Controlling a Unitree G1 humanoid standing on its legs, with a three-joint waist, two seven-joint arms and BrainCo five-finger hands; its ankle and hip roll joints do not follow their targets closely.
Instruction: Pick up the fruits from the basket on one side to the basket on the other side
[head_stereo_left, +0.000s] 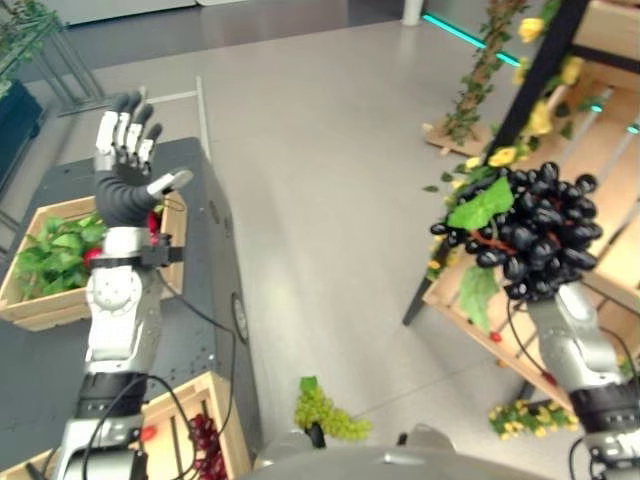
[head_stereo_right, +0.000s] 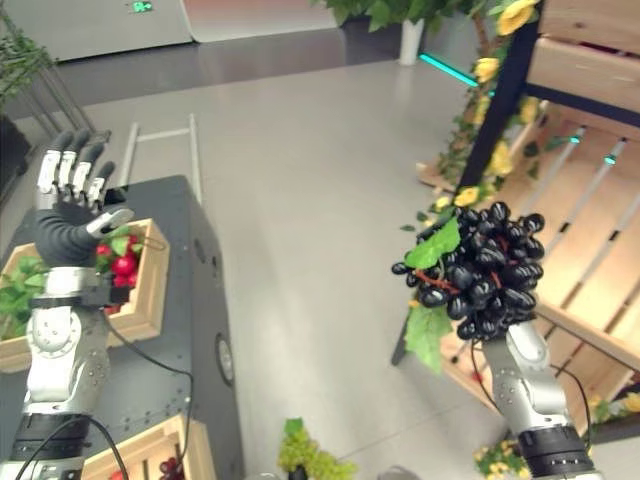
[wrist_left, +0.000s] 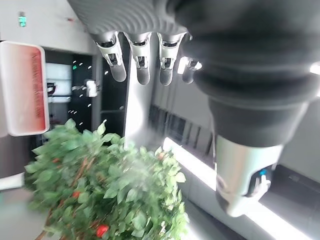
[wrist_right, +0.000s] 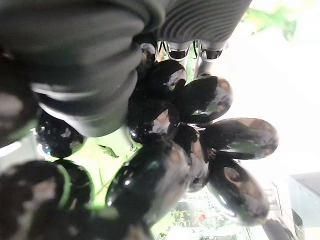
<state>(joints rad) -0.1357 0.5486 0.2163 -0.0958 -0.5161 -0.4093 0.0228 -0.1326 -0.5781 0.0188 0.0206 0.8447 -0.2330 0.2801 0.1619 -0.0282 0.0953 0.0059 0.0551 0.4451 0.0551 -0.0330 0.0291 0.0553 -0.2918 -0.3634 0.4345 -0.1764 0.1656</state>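
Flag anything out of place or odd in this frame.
A bunch of green grapes lies on the bare floor between the two sides, outside any basket, so it looks dropped. Otherwise, the right hand holds black grapes aloft and the left hand is raised open, holding nothing.

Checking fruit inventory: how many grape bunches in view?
3: black grapes in the right hand; green bunch on the floor; dark red bunch in the near crate. More may be hidden.
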